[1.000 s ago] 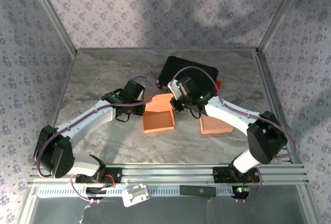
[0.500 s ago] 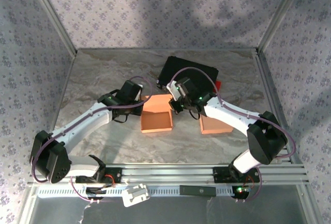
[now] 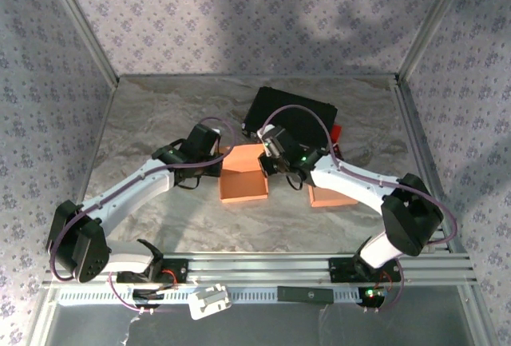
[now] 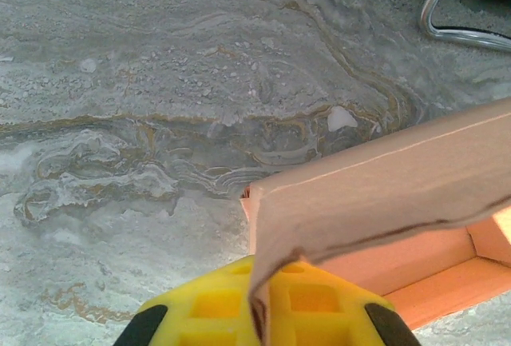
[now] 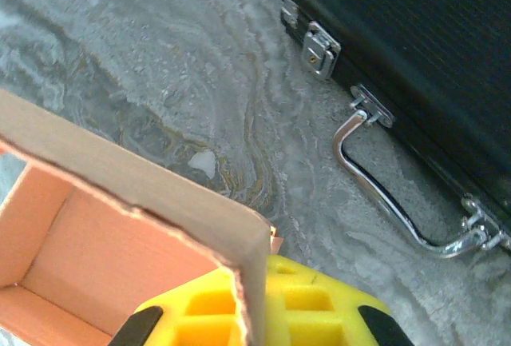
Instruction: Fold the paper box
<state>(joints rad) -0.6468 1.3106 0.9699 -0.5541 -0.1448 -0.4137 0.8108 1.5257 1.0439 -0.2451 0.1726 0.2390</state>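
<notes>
Left hand and right hand pinch far corners of paper box.

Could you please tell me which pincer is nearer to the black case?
Right. The right pincer holds the paper box at its right wall, just short of the black case; the left pincer holds the opposite wall, farther away.

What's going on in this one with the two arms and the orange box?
Both arms are working on the orange paper box. The left tool is clamped on the box's wall near its far left corner, and the right tool is clamped on the wall near its far right corner. The box sits open with its walls up. A second orange piece lies under the right arm, and a black case sits behind.
</notes>
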